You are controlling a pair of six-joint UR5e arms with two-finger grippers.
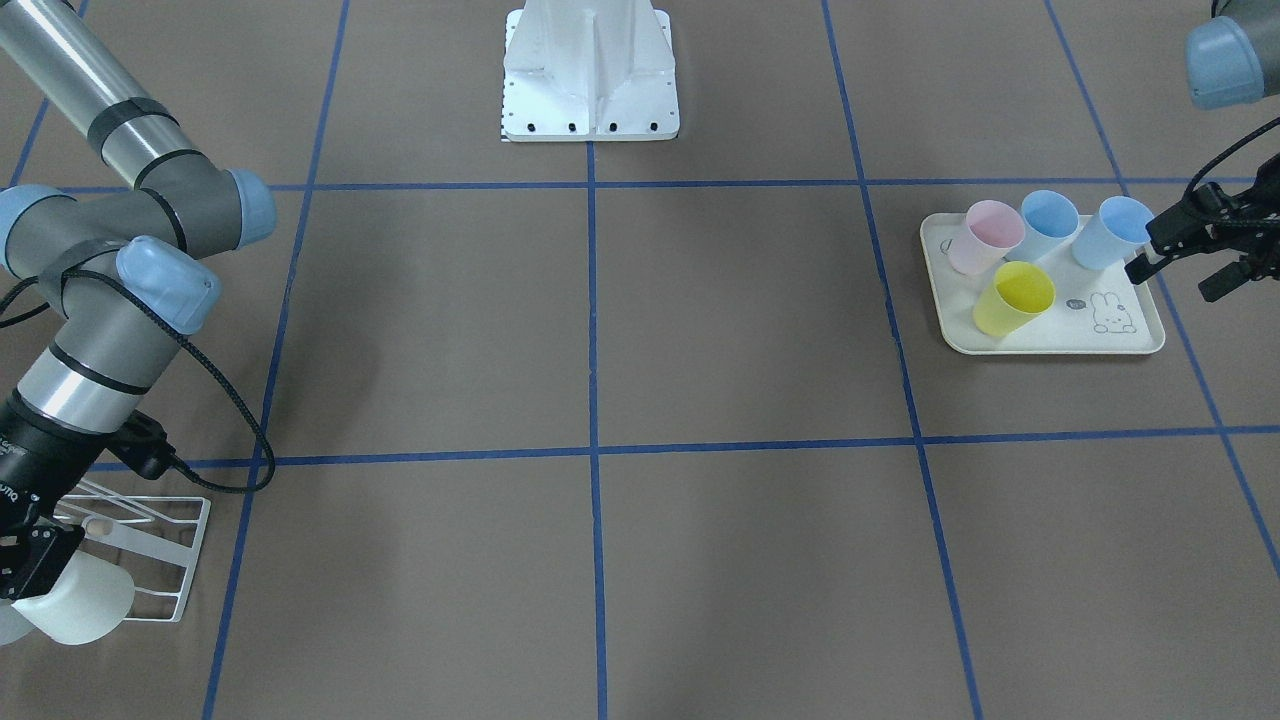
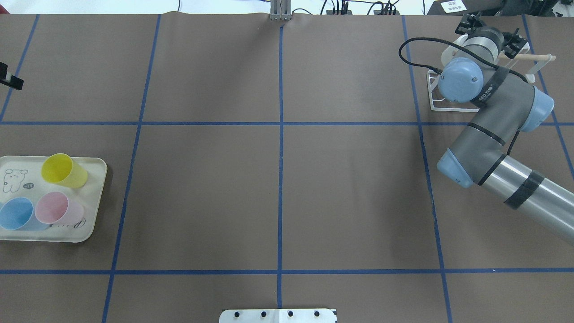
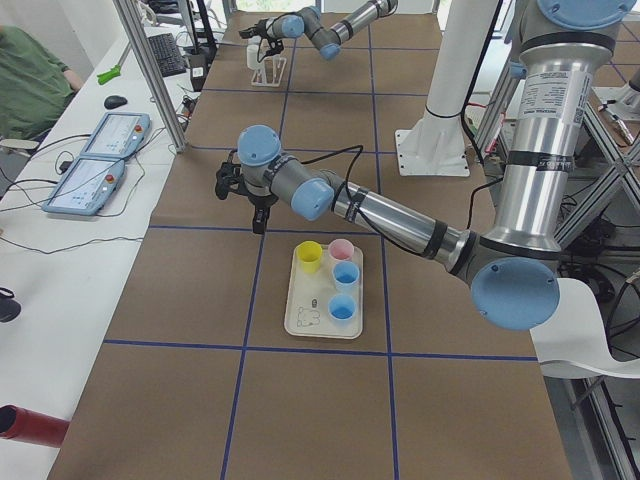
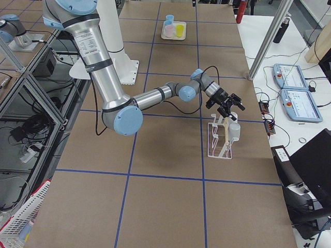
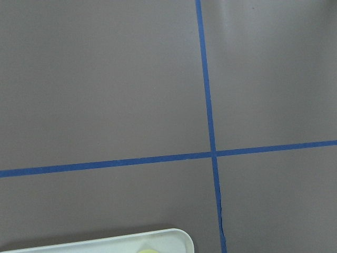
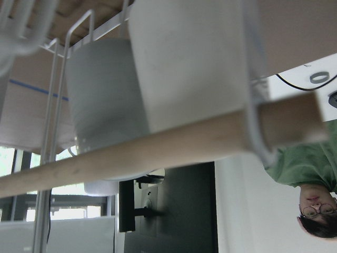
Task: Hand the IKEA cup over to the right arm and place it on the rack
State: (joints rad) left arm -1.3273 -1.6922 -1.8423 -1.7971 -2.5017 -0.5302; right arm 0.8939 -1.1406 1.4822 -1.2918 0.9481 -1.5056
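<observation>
The white cup (image 1: 80,600) hangs on the white wire rack (image 1: 165,560) at the table's far right, also shown in the exterior right view (image 4: 235,130). My right gripper (image 4: 226,109) is just above it with fingers spread, open, by the wooden rod (image 2: 533,57). The right wrist view shows that cup (image 6: 189,63), a second white cup (image 6: 102,100) and the rod (image 6: 158,153) close up. My left gripper (image 1: 1183,277) is open and empty, over the edge of the rabbit-print tray (image 1: 1060,340).
The tray holds a yellow cup (image 1: 1015,298), a pink cup (image 1: 985,235) and two blue cups (image 1: 1048,222). The robot's white base (image 1: 590,75) stands at the table's middle edge. Blue tape lines cross the brown table.
</observation>
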